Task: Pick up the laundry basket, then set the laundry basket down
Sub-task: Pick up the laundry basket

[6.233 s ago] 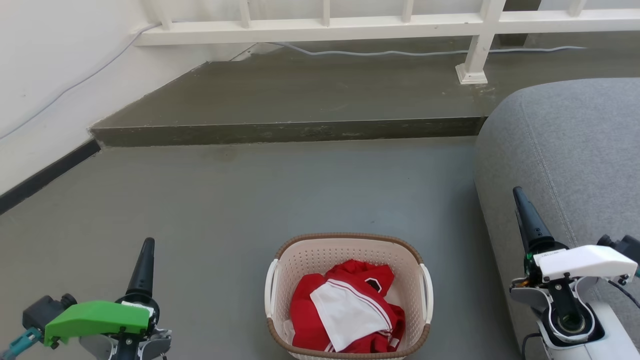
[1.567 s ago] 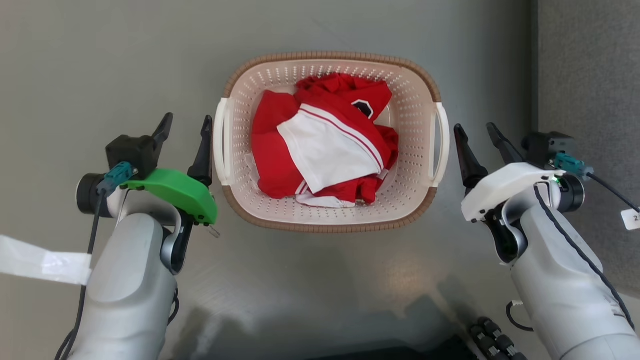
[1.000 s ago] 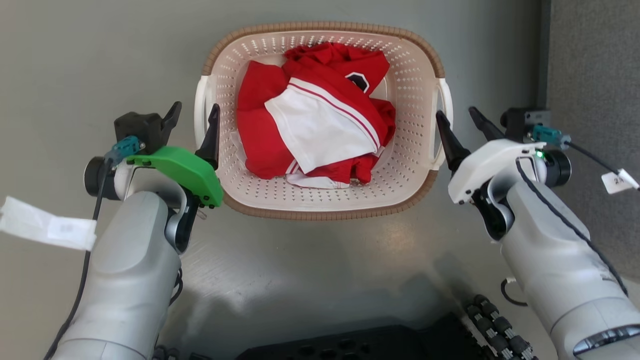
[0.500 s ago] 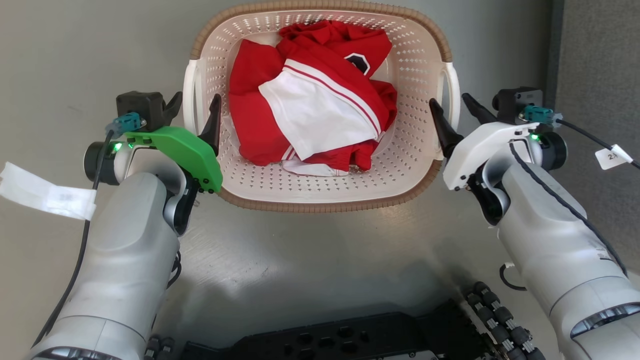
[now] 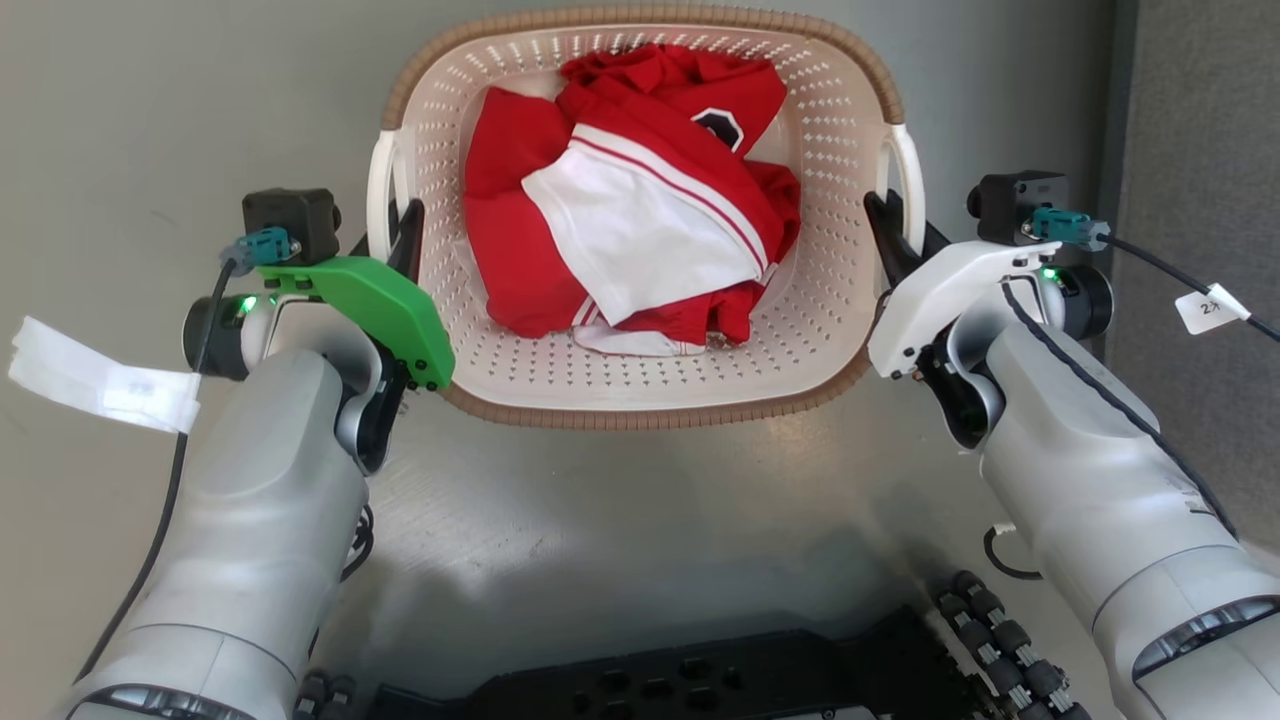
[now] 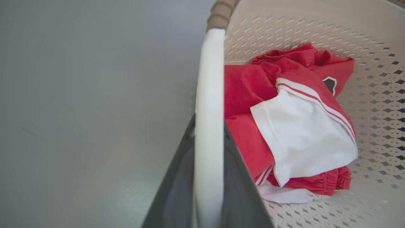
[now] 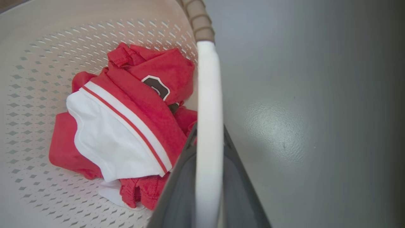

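Note:
The laundry basket (image 5: 640,412), cream and perforated with a brown rim, sits on the grey floor in the head view, holding red and white clothes (image 5: 640,200). My left gripper (image 5: 392,235) is shut on its white left handle (image 5: 378,195). My right gripper (image 5: 897,232) is shut on the white right handle (image 5: 908,165). In the left wrist view the handle (image 6: 208,95) runs straight up between my dark fingers (image 6: 177,190). The right wrist view shows the same: the handle (image 7: 207,95) is pinched between the fingers (image 7: 240,190). The basket is still on the floor.
A grey sofa (image 5: 1200,120) stands close on the right of the basket. My black wheeled base (image 5: 700,680) fills the bottom edge of the head view. Open grey floor (image 5: 150,100) lies to the left.
Both grippers, open astride the handles half a second ago, have closed onto them. Earlier the camera tilted down as I bent over the basket.

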